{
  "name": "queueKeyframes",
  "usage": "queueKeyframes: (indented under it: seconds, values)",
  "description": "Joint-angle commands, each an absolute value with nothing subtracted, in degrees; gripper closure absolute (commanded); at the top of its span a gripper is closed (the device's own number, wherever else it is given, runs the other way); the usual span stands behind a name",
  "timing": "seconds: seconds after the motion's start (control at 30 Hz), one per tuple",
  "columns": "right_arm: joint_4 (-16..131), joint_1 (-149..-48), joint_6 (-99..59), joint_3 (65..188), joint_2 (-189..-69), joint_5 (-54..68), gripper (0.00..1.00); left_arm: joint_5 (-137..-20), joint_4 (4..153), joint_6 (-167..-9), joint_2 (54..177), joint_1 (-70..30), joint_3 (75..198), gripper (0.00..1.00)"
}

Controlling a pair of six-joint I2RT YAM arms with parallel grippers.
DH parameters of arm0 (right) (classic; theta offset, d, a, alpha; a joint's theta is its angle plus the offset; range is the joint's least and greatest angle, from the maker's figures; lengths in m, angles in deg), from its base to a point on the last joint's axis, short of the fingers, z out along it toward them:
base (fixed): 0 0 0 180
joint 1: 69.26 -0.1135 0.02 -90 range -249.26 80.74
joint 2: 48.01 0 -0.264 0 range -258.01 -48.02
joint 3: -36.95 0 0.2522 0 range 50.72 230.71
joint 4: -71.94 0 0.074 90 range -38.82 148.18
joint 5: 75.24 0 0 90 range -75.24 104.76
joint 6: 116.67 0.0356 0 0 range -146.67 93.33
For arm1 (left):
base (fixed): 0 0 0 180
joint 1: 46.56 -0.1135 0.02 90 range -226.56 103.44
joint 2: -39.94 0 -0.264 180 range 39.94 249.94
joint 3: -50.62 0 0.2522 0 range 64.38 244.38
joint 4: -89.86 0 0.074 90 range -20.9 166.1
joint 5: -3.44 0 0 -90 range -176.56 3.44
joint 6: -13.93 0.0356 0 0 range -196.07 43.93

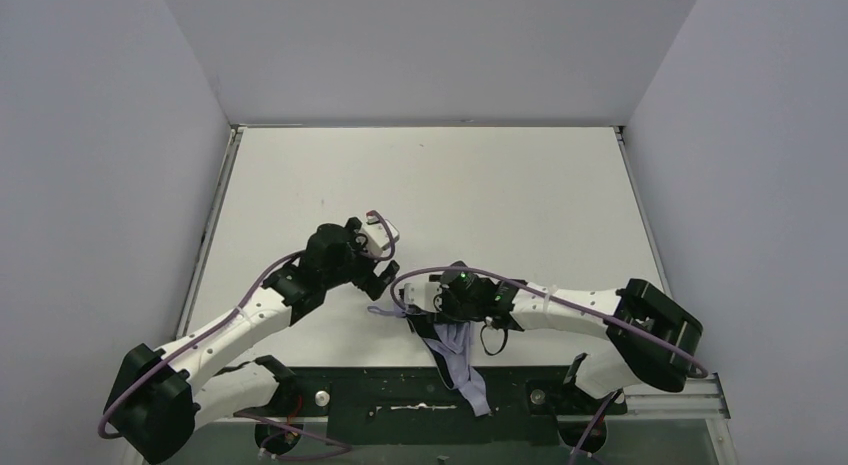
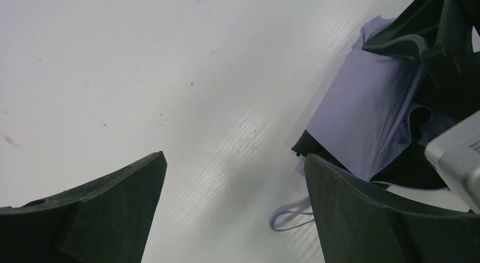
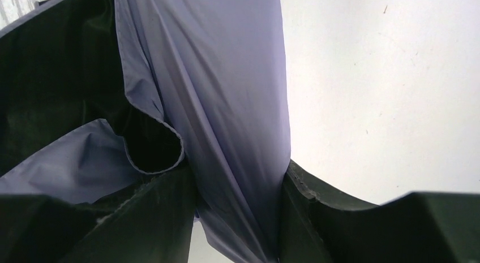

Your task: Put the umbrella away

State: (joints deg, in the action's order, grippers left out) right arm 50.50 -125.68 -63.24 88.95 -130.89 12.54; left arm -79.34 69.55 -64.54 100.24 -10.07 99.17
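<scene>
- Fabric of the umbrella [image 1: 458,353] lies nearest the arm bases. Its pale lavender tail trails behind the right pincer [image 1: 422,299] and over the dark rail [image 1: 400,395] at the near edge.
- In its own wrist view the right pincer is clamped on a twisted band of that fabric, which fills the gap between both fingers [image 3: 164,218]. Black lining bunches up to the left of the grip.
- This looks like a hold on cloth only, not on shaft or ribs. Any pull should therefore be slow and run along the folds, or the cloth may slip out or billow.
- Just beside the right pincer, the left pincer [image 2: 235,158] stands wide open and holds nothing, with only bare table [image 2: 141,76] between its jaws.
- The wrist loop [image 2: 290,216] lies on the table close to the finger on the right of the left wrist view. The bundled canopy sits beyond that finger, outside the gap.
- To do this step well, the left pincer probably needs to shift toward that side until the bundle sits between its jaws. It can then close gently and gather the loose cloth against the right pincer's hold.
- Handle and shaft cannot be made out in any view.
</scene>
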Motion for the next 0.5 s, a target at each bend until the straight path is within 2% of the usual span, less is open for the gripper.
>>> queueKeyframes:
  seconds: [0.0, 0.27, 0.47]
  values:
    - [52.04, -126.64, -66.52, 83.02, -130.29, 16.08, 0.83, -77.60, 72.05, -69.02, 101.64, -10.93, 102.56, 0.09]
    - [56.62, -127.00, -68.74, 79.05, -125.73, 16.79, 0.83, -67.68, 72.19, -72.07, 107.20, -11.58, 103.34, 0.09]
    - [57.62, -127.19, -68.53, 79.23, -125.77, 17.82, 0.83, -65.91, 70.08, -74.02, 115.77, -11.75, 109.20, 0.10]
